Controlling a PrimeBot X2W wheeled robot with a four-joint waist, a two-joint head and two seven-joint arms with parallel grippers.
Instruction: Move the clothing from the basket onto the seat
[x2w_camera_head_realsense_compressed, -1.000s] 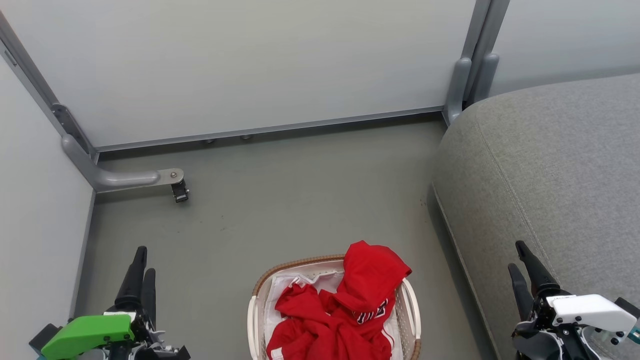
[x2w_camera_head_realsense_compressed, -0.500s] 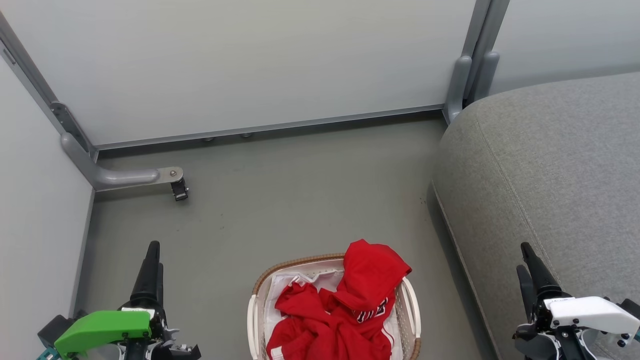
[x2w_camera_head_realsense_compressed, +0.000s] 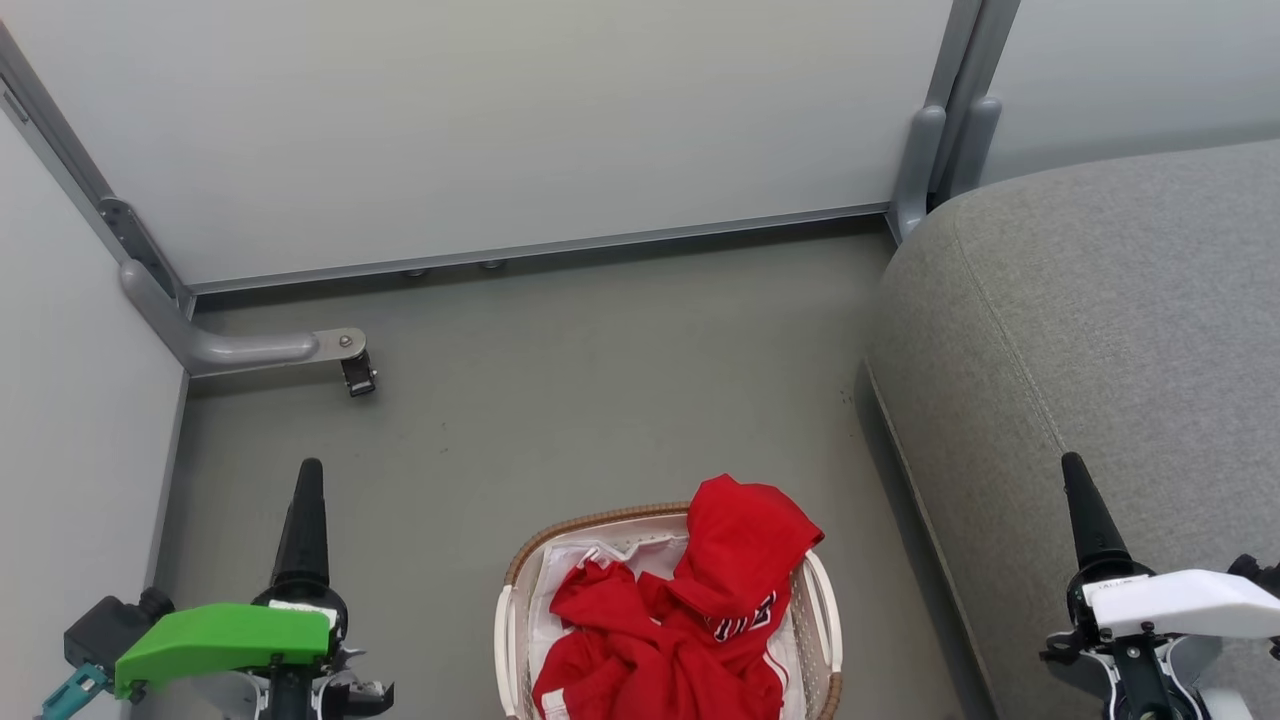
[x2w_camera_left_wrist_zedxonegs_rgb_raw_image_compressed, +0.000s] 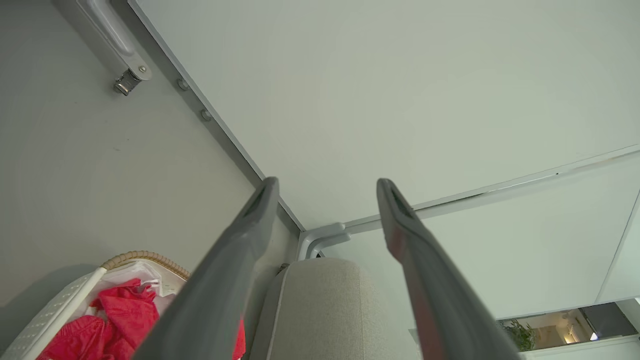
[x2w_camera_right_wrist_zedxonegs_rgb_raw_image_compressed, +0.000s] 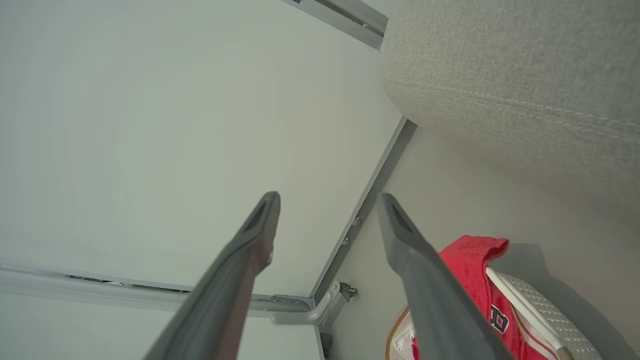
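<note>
- The left gripper (x2w_camera_left_wrist_zedxonegs_rgb_raw_image_compressed: 325, 189) has its two dark fingers spread wide apart, with nothing between them; it hangs over the grey floor (x2w_camera_head_realsense_compressed: 560, 400), left of the basket and apart from it.
- The right gripper (x2w_camera_right_wrist_zedxonegs_rgb_raw_image_compressed: 327, 201) is likewise spread wide and empty, hovering over the front edge of the seat, right of the basket.
- From the head view each gripper shows edge-on as one dark spike, the left under a green wrist cover (x2w_camera_head_realsense_compressed: 220, 640), the right under a white wrist cover (x2w_camera_head_realsense_compressed: 1180, 603).
- Between the two arms sits the basket (x2w_camera_head_realsense_compressed: 590, 522), cream plastic with a brown woven rim, on the floor just beside the seat.
- The clothing (x2w_camera_head_realsense_compressed: 690, 620) is all in the basket: a crumpled red heap with white stripe trim and dark lettering, one fold humped above the far rim, lying on a white liner (x2w_camera_head_realsense_compressed: 620, 560).
- The seat (x2w_camera_head_realsense_compressed: 1100, 330), a light-grey sofa with a stitched seam, fills the right side.
- Beyond are pale wall panels (x2w_camera_head_realsense_compressed: 500, 130) in grey frames, and a grey foot with a small caster (x2w_camera_head_realsense_compressed: 350, 365) at the left.
</note>
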